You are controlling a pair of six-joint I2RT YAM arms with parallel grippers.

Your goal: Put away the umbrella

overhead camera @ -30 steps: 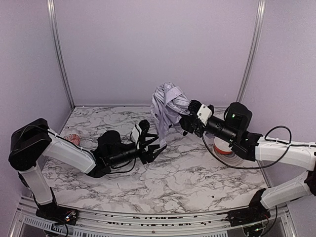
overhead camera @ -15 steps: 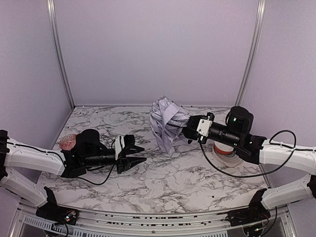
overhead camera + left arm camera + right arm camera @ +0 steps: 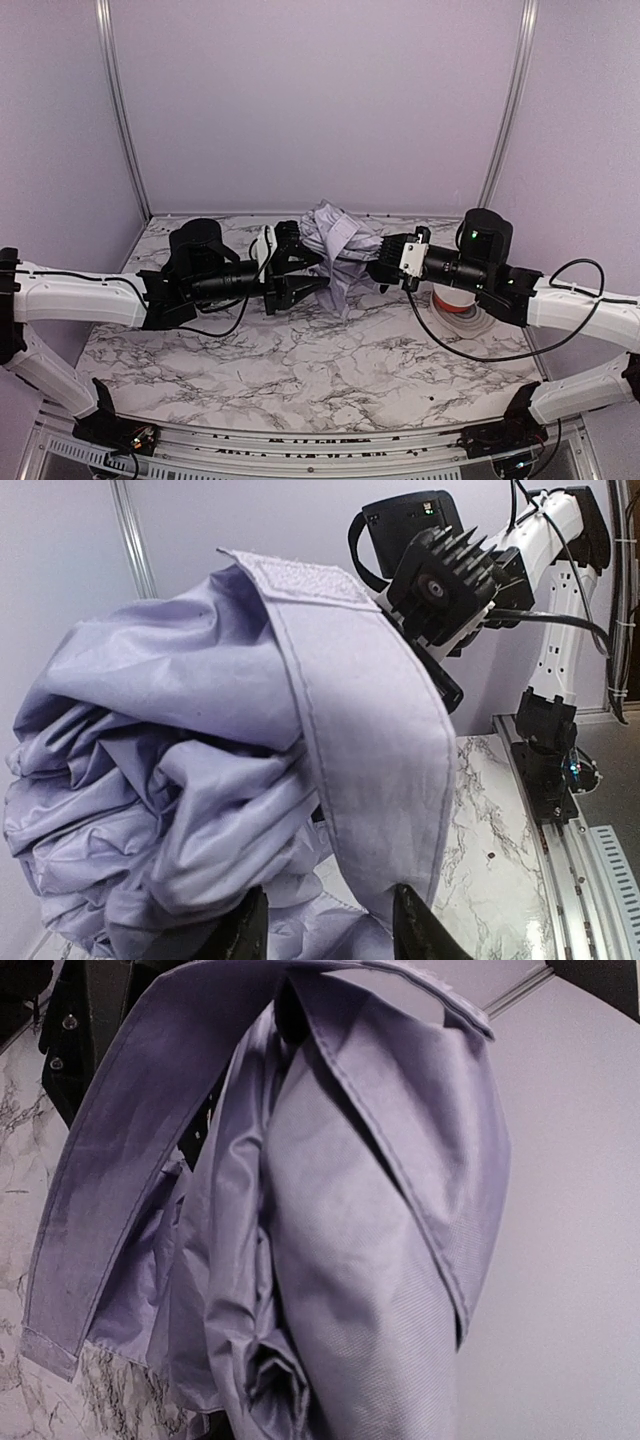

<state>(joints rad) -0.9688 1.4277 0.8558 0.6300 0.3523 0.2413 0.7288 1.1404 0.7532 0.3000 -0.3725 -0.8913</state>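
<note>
Umbrella (image 3: pixel 338 248) hangs bunched, clamped in right pincer (image 3: pixel 374 262), touching spread left pincer (image 3: pixel 316 272).

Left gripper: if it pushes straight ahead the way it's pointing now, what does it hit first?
The umbrella: its bunched fabric and hanging strap fill the space just ahead of the left gripper. Whether the fingers touch it yet, I cannot tell.
</note>
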